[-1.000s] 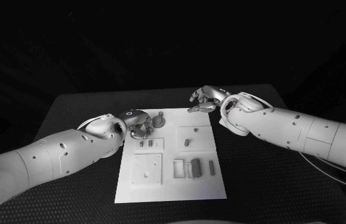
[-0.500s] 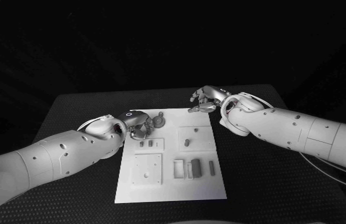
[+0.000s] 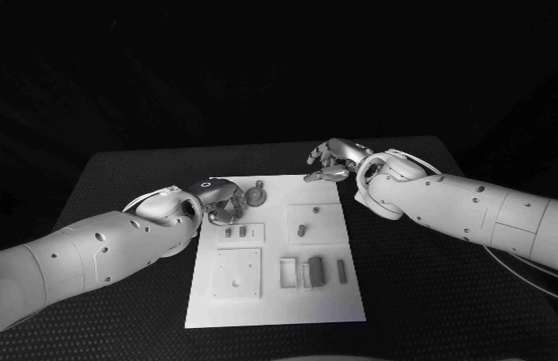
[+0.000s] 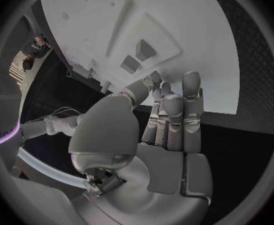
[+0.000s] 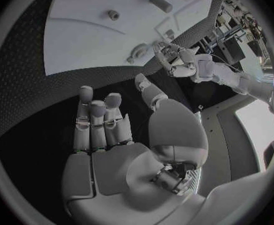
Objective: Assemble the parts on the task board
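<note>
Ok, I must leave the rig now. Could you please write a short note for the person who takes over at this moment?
Left robot hand: over the far left part of the task board, fingers curled beside a round part. I cannot tell whether it grips anything.
Right robot hand: open, holds nothing, above the black table by the board's far right corner.
Parts: two small pieces on the left middle panel, a peg on the right middle panel, long pieces in the near row.
Done: nothing clearly finished.
Left: probably most of the assembly.
</note>
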